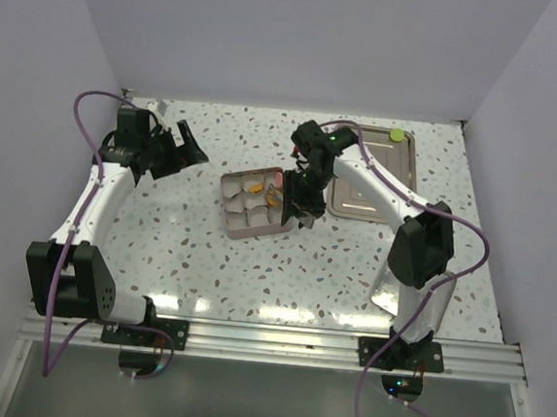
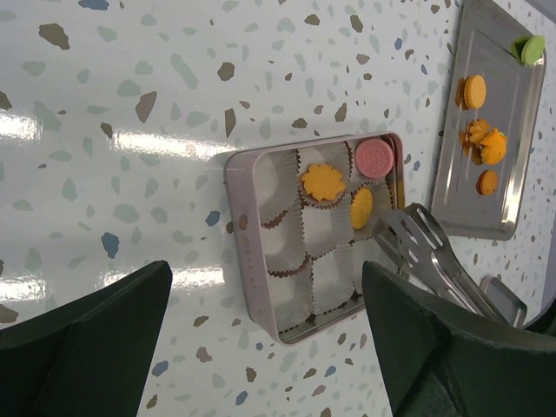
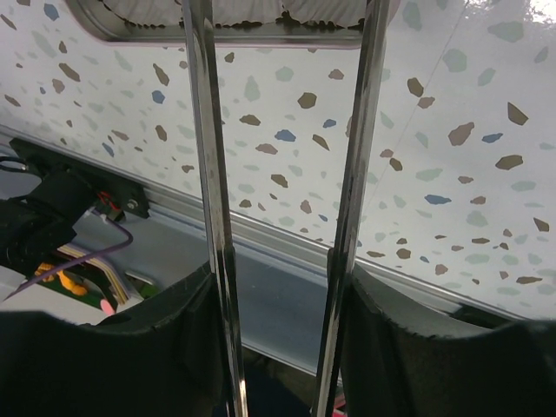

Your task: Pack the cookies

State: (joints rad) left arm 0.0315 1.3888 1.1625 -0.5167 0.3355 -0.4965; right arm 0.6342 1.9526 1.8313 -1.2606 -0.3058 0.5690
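Note:
An orange flower-shaped cookie [image 2: 323,182], a pink one [image 2: 374,157] and a yellow one [image 2: 361,208] lie in white paper cups inside a pink tin [image 2: 248,252]. Several orange cookies [image 2: 486,143] and a green one [image 2: 530,48] lie on a metal tray [image 2: 512,113]. My right gripper [image 1: 300,186] is shut on metal tongs [image 2: 426,248], whose tips hang open at the tin's right edge beside the yellow cookie. In the right wrist view the tong arms [image 3: 213,174] run between my fingers [image 3: 156,347]. My left gripper [image 1: 181,151] is open and empty, left of the tin [image 1: 224,199].
The tray [image 1: 400,153] sits at the back right, just right of the tin, with the green cookie [image 1: 397,135] on its far rim. White walls close the table on three sides. An aluminium rail [image 1: 277,340] runs along the near edge.

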